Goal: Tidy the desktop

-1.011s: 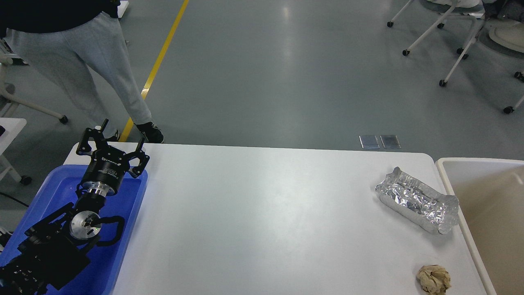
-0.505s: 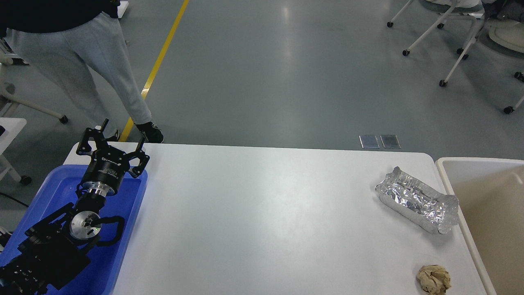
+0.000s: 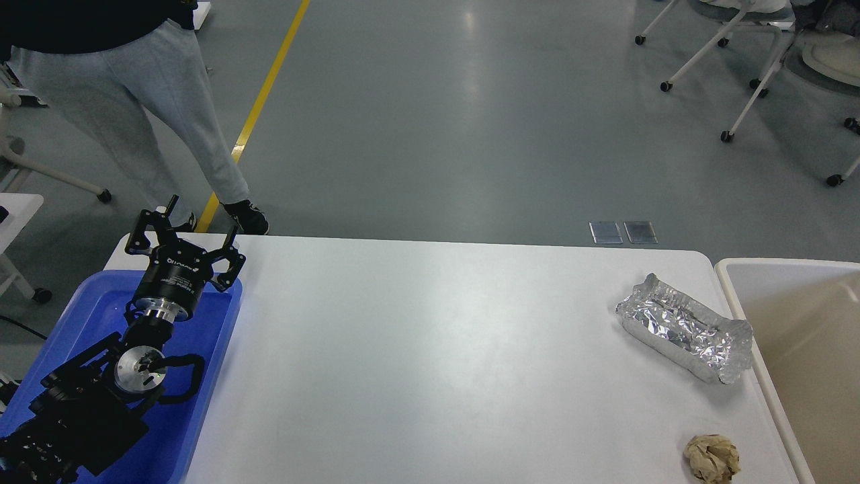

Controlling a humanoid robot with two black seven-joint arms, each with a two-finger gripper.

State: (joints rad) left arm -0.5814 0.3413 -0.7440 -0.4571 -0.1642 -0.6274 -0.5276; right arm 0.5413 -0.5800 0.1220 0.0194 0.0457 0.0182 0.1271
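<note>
The white desktop [image 3: 437, 349] fills the middle of the head view. A crumpled foil tray [image 3: 685, 329] lies on it at the right, close to the bin. A crumpled brown paper ball [image 3: 712, 458] lies near the front right corner. My left gripper [image 3: 201, 218] is open and empty, held above the far end of the blue tray [image 3: 208, 356] at the left. It is far from both pieces of rubbish. My right gripper is not in view.
A beige open bin [image 3: 793, 323] stands right of the desktop. A person in grey trousers [image 3: 134, 101] stands beyond the far left corner. Wheeled chairs [image 3: 746, 60] stand far back right. A small white table [image 3: 17, 208] is at the left edge.
</note>
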